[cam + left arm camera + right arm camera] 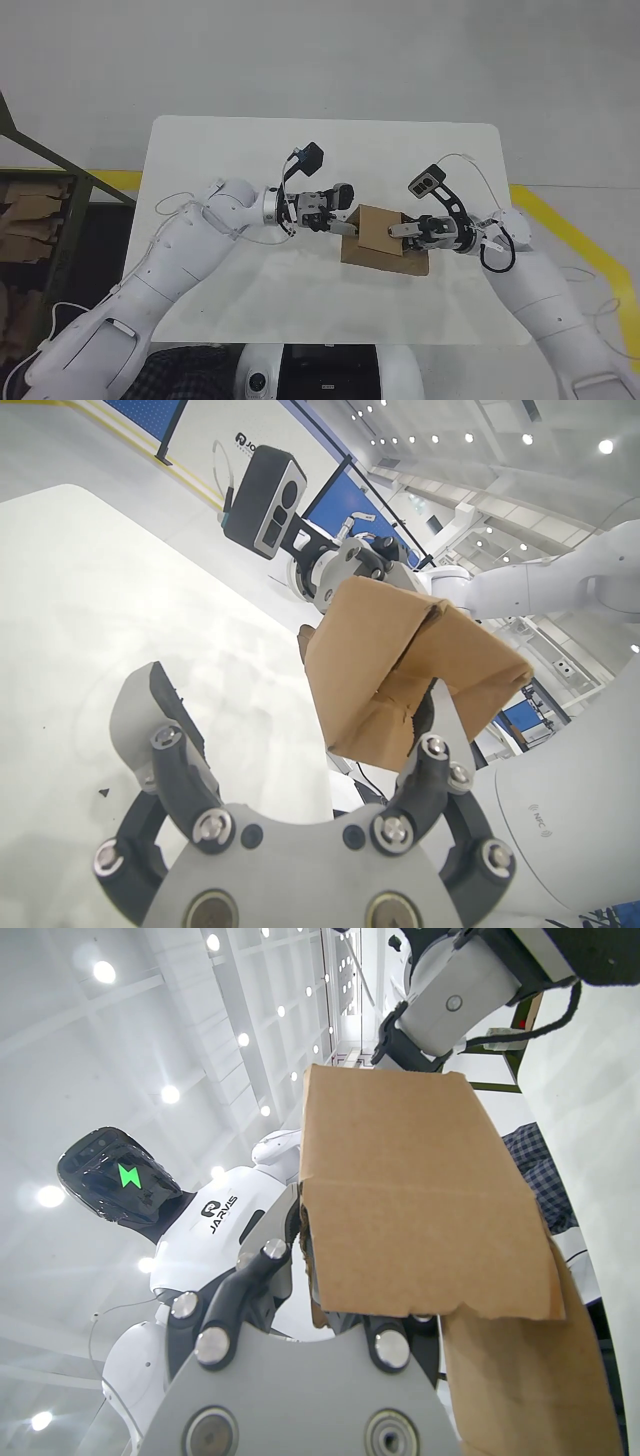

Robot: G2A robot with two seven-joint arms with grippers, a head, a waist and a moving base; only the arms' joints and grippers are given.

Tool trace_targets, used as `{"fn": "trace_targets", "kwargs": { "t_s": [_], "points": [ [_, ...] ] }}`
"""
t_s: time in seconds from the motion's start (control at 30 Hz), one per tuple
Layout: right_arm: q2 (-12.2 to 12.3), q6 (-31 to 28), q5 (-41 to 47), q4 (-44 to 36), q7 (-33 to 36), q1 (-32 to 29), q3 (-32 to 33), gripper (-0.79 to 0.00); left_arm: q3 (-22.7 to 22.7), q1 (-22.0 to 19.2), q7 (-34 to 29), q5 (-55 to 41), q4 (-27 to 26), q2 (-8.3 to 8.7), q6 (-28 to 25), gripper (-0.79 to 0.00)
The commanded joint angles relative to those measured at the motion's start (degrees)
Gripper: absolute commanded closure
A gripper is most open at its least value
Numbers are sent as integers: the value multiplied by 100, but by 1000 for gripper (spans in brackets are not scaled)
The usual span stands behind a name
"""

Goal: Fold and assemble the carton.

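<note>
Carton [385, 238] is held up above around the middle of the table [250, 150], half-folded, with our arms at either end. Our left gripper [295, 680] is spread wide, one finger [447, 720] poking the crumpled end flap. Our right gripper [405, 231] looks pinched onto a wall. We reckon it's light, thin cardboard that buckles and tears easily, so we'd grab it along the creased edges, not by the loose flaps
</note>
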Motion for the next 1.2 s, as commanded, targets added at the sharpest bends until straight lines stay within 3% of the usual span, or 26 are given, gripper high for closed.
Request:
{"fn": "trace_targets", "kwargs": {
  "t_s": [0.0, 0.53, 0.93, 1.17],
  "points": [
    [-10, 15, -13, 10, 0, 6, 5, 0, 28, -11, -12, 41, 8, -9, 19, -785],
    [-63, 53, -106, 11, 0, -15, 85, 0, 155, -95, -29, -109, 80, -77, -28, -785],
    [-69, 100, -203, 122, -55, -25, 238, 0, -385, 181, 457, -31, 58, 46, -677, -785],
    [-87, 270, -321, 252, -306, 25, 299, 0, -602, 316, 766, 255, -424, 82, -692, -785]
  ]
}}
